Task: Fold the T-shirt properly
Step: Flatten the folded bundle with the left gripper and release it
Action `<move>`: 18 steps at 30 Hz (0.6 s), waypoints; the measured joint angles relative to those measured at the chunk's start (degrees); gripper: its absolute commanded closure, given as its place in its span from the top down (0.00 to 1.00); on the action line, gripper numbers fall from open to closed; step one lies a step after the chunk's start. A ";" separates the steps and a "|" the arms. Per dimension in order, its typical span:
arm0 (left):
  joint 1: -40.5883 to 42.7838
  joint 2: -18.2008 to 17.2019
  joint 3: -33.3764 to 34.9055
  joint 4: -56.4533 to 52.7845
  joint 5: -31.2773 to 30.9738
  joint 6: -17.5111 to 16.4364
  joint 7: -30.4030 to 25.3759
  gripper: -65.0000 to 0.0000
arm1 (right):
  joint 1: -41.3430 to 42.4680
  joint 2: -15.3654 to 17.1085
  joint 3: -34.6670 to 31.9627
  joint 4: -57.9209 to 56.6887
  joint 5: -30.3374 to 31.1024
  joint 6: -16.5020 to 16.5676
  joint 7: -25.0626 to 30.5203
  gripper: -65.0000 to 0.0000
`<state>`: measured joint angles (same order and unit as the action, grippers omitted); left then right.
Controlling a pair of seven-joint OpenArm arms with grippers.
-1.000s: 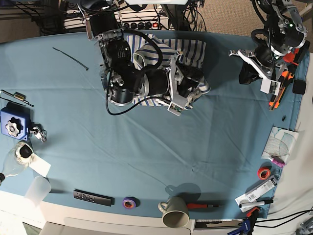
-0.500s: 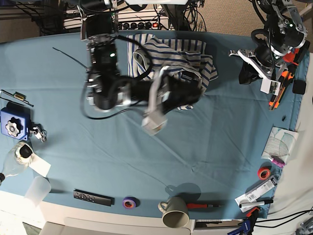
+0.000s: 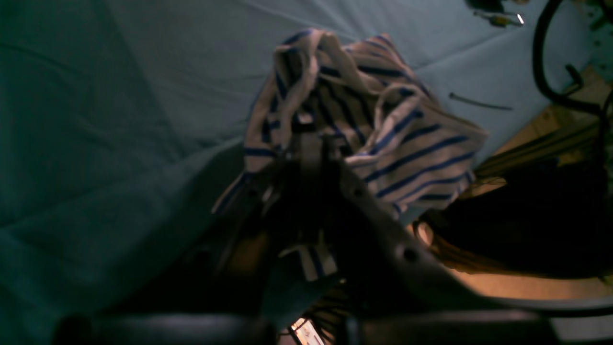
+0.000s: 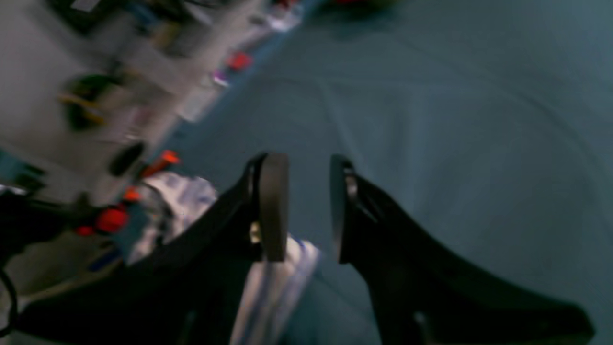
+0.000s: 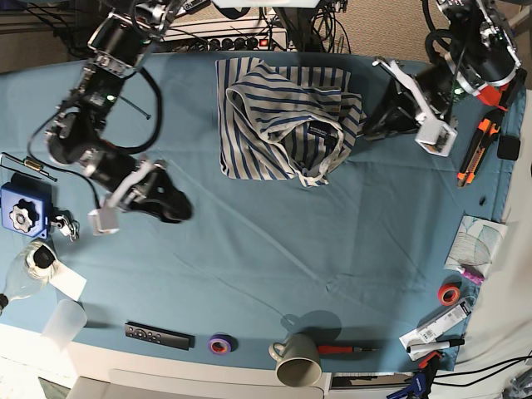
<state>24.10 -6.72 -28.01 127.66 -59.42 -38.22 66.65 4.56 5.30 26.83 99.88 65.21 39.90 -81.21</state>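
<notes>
T-shirt (image 5: 287,120) lies crumpled on the teal tablecloth (image 5: 332,241); left gripper (image 5: 371,125) beside it closed, empty; right gripper (image 4: 309,206) part-open, empty.

The T-shirt (image 5: 283,119) was soft cloth, white with thin blue stripes, all crumpled. The table cloth (image 5: 274,249) under it was plain blue-green fabric, matt, with light creases. The right gripper (image 4: 309,206) had dull black plastic fingers with smooth flat pads. The mug (image 5: 297,359) looked smooth and slightly shiny.
</notes>
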 measured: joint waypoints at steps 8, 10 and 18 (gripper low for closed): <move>-2.19 -0.11 17.66 -0.11 15.58 2.49 -5.68 0.00 | -3.52 3.91 3.17 0.00 -1.92 0.02 0.02 0.24; -3.19 -0.13 21.27 -0.11 20.55 4.04 -6.75 0.00 | -4.31 4.52 3.17 0.00 -1.92 0.02 0.02 0.24; -5.27 -0.15 31.15 -0.26 33.66 9.11 -11.30 0.00 | -5.35 5.01 3.13 0.00 -1.73 0.02 0.02 0.24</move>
<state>18.83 -6.87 3.14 127.39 -25.76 -29.10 55.35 -0.80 10.31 29.95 99.88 63.48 39.92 -81.19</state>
